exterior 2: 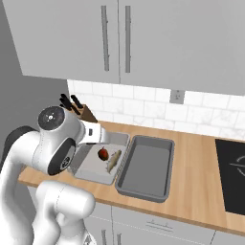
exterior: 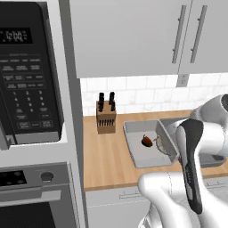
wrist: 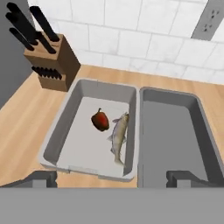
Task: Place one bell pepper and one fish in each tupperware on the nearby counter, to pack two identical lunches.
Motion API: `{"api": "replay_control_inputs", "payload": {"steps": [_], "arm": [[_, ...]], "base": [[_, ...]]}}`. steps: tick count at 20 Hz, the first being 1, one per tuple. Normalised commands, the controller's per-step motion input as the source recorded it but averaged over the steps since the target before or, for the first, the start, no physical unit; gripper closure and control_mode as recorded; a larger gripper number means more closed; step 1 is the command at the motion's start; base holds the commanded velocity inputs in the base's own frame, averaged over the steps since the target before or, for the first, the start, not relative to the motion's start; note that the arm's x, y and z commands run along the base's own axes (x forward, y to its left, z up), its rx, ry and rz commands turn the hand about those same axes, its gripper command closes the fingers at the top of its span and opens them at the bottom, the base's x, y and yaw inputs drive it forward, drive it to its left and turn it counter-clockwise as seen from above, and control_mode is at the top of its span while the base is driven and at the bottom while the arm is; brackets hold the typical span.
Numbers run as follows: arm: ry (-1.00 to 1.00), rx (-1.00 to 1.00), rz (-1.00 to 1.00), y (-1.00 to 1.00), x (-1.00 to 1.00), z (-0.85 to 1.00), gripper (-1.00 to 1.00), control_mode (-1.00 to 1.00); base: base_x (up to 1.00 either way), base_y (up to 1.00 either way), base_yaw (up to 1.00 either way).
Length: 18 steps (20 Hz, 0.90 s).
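On the wooden counter point(wrist: 22, 127) two grey tupperware trays stand side by side. The lighter tupperware point(wrist: 57, 140) on the left holds a red bell pepper point(wrist: 100, 120) and, just to its right, a grey-brown fish point(wrist: 119, 136) lying along the tray's right wall. The darker tupperware point(wrist: 199, 127) on the right has nothing in it. My gripper point(wrist: 111, 179) hovers open above the near rims of both trays, holding nothing. From the base views the same light tray point(exterior 2: 91, 177), pepper point(exterior 2: 102, 153), fish point(exterior 2: 114, 160) and dark tray point(exterior 2: 143, 194) sit below my hand.
A wooden knife block point(wrist: 52, 57) stands at the back left of the light tray, against the tiled wall. A microwave point(exterior: 26, 71) and oven column border the counter on the left. A black cooktop point(exterior 2: 232, 167) lies at the right. Wall cabinets hang overhead.
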Motion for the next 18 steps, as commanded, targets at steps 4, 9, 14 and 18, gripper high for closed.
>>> {"api": "replay_control_inputs", "payload": {"steps": [4,9,14,18], "arm": [[-0.15,0.02,-0.07,0.34,-0.92,0.04,-1.0,-1.0],[-0.02,-0.01,-0.01,0.44,-0.62,0.0,-1.0,-1.0],[0.0,0.0,0.0,0.05,-0.35,0.0,-1.0,1.0],[0.0,0.0,0.0,0.0,0.0,0.0,-1.0,1.0]], "base": [[0.0,0.0,0.0],[0.0,0.0,0.0],[-0.31,0.0,0.0],[-0.99,0.0,0.0]]}}
